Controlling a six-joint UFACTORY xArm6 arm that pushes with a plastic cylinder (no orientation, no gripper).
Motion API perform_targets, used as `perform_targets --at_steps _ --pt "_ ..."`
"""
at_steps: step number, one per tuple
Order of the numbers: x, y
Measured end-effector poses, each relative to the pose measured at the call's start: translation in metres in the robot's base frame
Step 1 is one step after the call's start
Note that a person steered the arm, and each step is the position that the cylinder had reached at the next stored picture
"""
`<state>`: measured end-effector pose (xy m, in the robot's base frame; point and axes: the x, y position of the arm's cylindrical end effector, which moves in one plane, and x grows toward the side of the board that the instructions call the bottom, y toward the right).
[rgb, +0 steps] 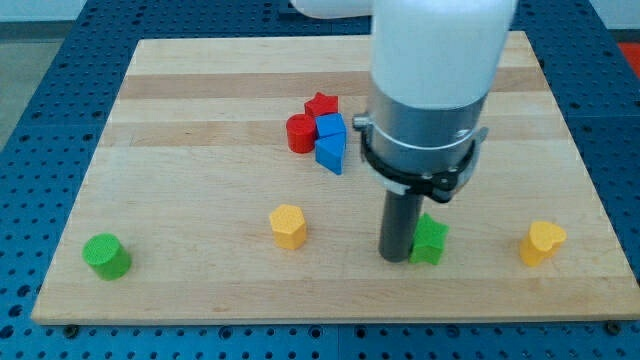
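My tip (396, 258) rests on the wooden board (200, 120), right of centre near the view's bottom. It touches or nearly touches the left side of a green star-shaped block (431, 241). A yellow heart-shaped block (542, 242) lies further right. Left of the tip sits a yellow hexagonal block (288, 225). Up and to the left is a cluster: a red star (321, 104), a red cylinder (300, 133), a blue block (332, 127) and a blue wedge-like block (331, 152), all packed together.
A green cylinder (105, 256) stands near the board's bottom left corner. The arm's white and grey body (430, 90) hangs over the board's upper right part. A blue perforated table (40, 120) surrounds the board.
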<state>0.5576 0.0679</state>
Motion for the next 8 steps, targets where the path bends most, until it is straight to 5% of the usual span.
perform_targets --at_steps 5,8 --pt "-0.008 0.091" --pt "0.051 -0.001"
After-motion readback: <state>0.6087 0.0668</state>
